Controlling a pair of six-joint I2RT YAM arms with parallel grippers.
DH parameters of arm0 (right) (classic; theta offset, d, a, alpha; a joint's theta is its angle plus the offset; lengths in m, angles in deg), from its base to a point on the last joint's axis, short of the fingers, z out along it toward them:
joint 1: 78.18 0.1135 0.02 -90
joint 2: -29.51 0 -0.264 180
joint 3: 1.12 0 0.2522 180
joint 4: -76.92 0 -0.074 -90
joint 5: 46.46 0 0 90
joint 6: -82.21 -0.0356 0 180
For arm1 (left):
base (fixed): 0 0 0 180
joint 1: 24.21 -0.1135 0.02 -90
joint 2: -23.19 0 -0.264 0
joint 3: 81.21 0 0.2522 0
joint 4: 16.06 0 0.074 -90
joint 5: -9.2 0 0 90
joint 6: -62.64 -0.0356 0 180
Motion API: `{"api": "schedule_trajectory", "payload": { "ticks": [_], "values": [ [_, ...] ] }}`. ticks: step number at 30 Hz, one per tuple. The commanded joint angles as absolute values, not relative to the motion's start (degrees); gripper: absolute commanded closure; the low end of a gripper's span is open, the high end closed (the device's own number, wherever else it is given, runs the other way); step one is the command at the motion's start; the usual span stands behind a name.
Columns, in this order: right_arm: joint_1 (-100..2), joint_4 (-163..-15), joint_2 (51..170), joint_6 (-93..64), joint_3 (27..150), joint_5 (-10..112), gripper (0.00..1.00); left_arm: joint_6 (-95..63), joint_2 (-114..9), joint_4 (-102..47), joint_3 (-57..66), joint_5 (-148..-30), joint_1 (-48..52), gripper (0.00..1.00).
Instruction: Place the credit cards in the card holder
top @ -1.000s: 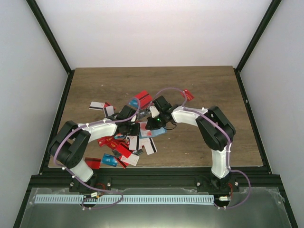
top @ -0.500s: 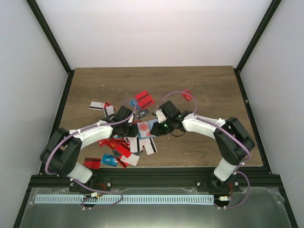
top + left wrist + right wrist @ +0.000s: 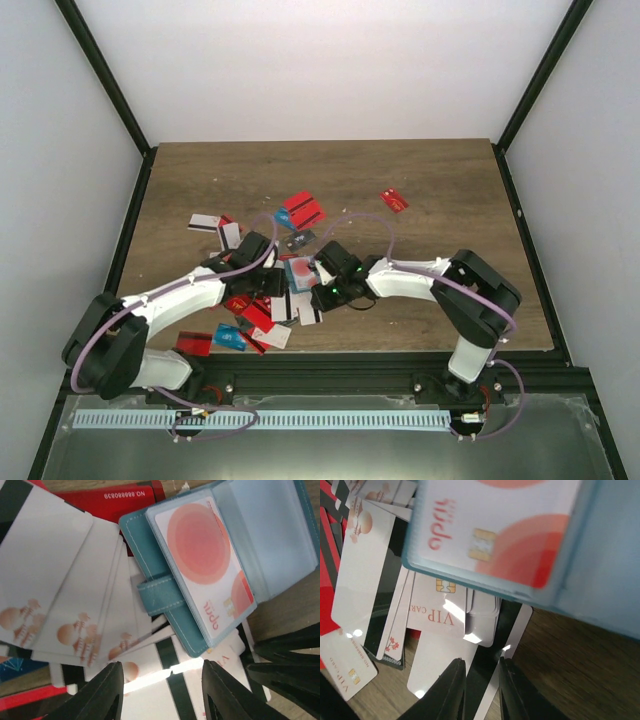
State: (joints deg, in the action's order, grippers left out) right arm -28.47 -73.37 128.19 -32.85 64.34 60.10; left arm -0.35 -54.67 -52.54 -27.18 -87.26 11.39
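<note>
Wood-grain desk [image 3: 430, 180] inside a white-walled enclosure. Both arms reach in from the near edge and meet over the clutter at centre-left.

Nearest the arm bases, a blue card [image 3: 228, 338] and a red card [image 3: 194, 343] lie loose on the desk, with more red ones heaped just beyond.

In the middle ground, the card holder [image 3: 280, 535] lies open and face up, partly on top of a fan of white credit cards [image 3: 65, 595]. One card with orange circles [image 3: 200, 555] sits in a clear pocket, and the neighbouring pocket appears empty. The left tool [image 3: 161, 692] hovers just beside the holder, fingers apart, nothing between them. The right tool [image 3: 481, 690] hovers over the striped cards at the holder's edge, fingers parted only narrowly, nothing gripped.

Farther out lie a pair of red cards [image 3: 302, 210], a white striped card [image 3: 205, 222], and a lone red card [image 3: 394, 200] well apart to the right.

Assessment: one card is stowed, as far as can be seen, and the great majority lie outside the holder. The task is judged to be at an early stage.
</note>
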Motion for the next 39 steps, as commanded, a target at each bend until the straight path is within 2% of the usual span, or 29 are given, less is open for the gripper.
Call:
{"api": "schedule_trajectory", "payload": {
  "ticks": [1,7,13,22,26,29,36,39],
  "values": [
    [-24.33,-71.02,131.28,-32.58,65.43,51.6,0.78,1.84,-52.5,-55.73,-28.35,-85.5,13.13,0.53],
    [-19.26,-70.51,131.93,-32.42,62.85,50.86,0.77,6.71,-51.9,-57.98,-30.44,-82.12,18.36,0.38],
    [-13.29,-69.65,134.3,-33.31,59.91,49.82,0.77,10.22,-53.8,-57.55,-33.08,-80.3,21.08,0.32],
    [-12.94,-68.4,128.81,-35.35,54.43,49.96,0.77,16.89,-50.53,-63.83,-31.09,-70.94,26.41,0.2],
    [-12.97,-67.91,126.72,-35.71,53.12,50.24,0.77,18.35,-48.73,-66.83,-30.86,-67.57,26.46,0.09],
    [-12.98,-67.62,125.02,-36.42,52.63,51.72,0.77,19.1,-49.29,-66.96,-31.31,-66.33,26.4,0.04],
    [-12.98,-66.61,119.83,-37.82,53.15,53.51,0.77,16.89,-53.82,-60.46,-32.33,-69.54,26.38,0.05],
    [-12.97,-65.97,118.31,-38.09,53.68,54.01,0.77,16.76,-56.25,-60.41,-31.72,-67.99,26.37,0.14]
  ]
}}
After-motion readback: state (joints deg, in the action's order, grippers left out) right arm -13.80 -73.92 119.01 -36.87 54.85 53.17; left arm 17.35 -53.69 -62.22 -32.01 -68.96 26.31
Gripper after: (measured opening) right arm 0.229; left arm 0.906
